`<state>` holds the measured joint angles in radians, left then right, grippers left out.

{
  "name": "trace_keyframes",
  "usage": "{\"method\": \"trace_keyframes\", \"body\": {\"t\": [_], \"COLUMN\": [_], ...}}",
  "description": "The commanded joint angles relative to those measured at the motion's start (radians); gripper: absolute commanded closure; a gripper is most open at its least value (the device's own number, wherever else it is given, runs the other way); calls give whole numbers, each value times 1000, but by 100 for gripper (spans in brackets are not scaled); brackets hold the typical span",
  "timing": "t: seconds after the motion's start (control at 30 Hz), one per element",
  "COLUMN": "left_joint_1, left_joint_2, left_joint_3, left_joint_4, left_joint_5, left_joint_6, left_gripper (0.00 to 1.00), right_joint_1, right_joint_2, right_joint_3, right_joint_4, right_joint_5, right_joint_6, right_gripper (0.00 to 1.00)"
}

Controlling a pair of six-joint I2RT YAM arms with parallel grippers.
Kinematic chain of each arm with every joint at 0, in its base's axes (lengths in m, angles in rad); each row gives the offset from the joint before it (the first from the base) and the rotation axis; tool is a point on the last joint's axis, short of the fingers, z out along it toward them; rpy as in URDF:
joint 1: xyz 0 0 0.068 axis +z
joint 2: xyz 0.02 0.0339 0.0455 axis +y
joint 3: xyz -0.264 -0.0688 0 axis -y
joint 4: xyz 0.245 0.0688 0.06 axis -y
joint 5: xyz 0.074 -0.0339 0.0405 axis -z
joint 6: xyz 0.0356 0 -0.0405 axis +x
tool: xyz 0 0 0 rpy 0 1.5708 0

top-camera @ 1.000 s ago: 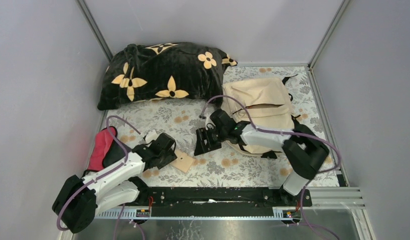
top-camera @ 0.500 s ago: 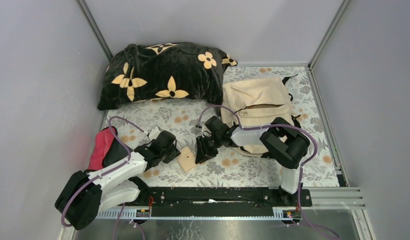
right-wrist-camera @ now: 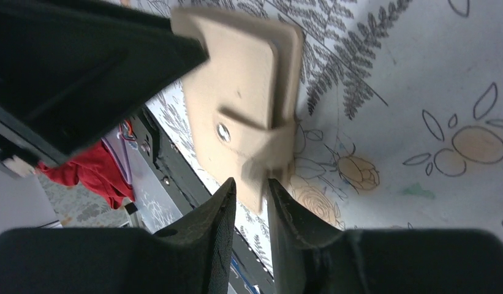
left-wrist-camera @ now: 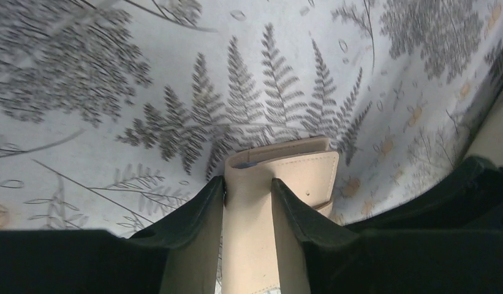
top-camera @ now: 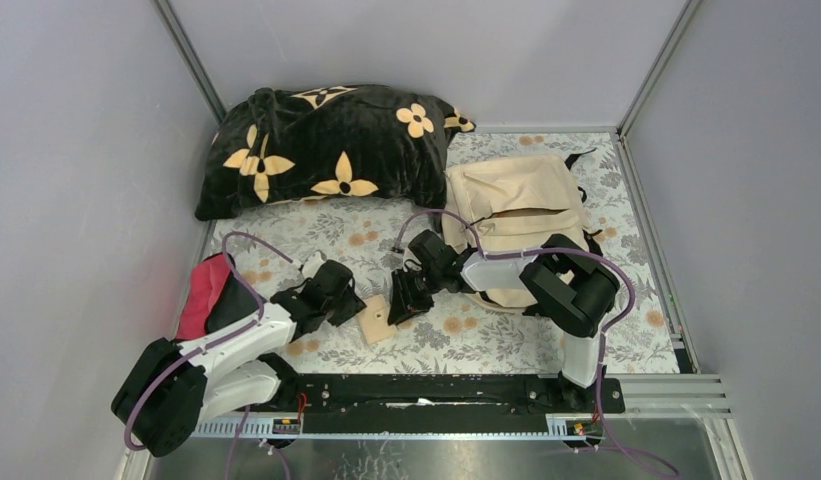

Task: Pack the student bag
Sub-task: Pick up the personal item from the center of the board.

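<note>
The beige student bag (top-camera: 516,200) lies at the back right with its top zipper gaping open. A small beige notebook with a snap strap (top-camera: 374,322) is held just above the cloth between the two arms. My left gripper (top-camera: 351,312) is shut on its left end; in the left wrist view the notebook (left-wrist-camera: 279,165) sits pinched between the fingers of that gripper (left-wrist-camera: 249,180). My right gripper (top-camera: 398,308) is at its right end. In the right wrist view the jaws of that gripper (right-wrist-camera: 250,180) stand narrow around the corner of the notebook (right-wrist-camera: 236,98) by the strap.
A large black flower-patterned pillow (top-camera: 316,145) lies at the back left. A red-and-black pouch (top-camera: 201,295) lies by the left wall, behind the left arm. The table has a floral cloth (top-camera: 466,335) and a black rail (top-camera: 436,392) along the near edge.
My right gripper has come down to the notebook's right end. My left gripper has turned the notebook slightly toward it.
</note>
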<state>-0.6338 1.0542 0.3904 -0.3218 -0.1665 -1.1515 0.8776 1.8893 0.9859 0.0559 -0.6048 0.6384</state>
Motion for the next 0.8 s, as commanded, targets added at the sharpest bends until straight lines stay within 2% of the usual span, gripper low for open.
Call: {"method": "trace_keyframes", "body": {"t": [0.0,0.3,0.37,0.43,0.5,0.63,0.77], "left_joint_1": [-6,-6,-6,-6,-4,30,94], "left_joint_2": [16,25,27,26,16,-33,-97], "left_joint_3": [-17,-15,-9,7,36,121,215], "left_joint_4": [56,63,64,50,11,-84,-134], "left_joint_5": [64,66,65,57,36,0,27], "left_joint_6": [10,22,25,33,51,131,226], "left_gripper": [60,60,60,59,55,40,29], "right_joint_1": [12,12,12,8,-5,-66,-159], "right_joint_2": [23,28,45,42,18,-73,-186], "right_joint_3": [48,61,74,78,66,19,-33], "right_joint_4": [108,104,92,78,81,100,112], "right_joint_5": [-17,-26,-37,-35,-34,-36,-45], "right_joint_6": [61,70,76,83,97,121,128], "right_gripper": [68,66,76,99,100,100,100]}}
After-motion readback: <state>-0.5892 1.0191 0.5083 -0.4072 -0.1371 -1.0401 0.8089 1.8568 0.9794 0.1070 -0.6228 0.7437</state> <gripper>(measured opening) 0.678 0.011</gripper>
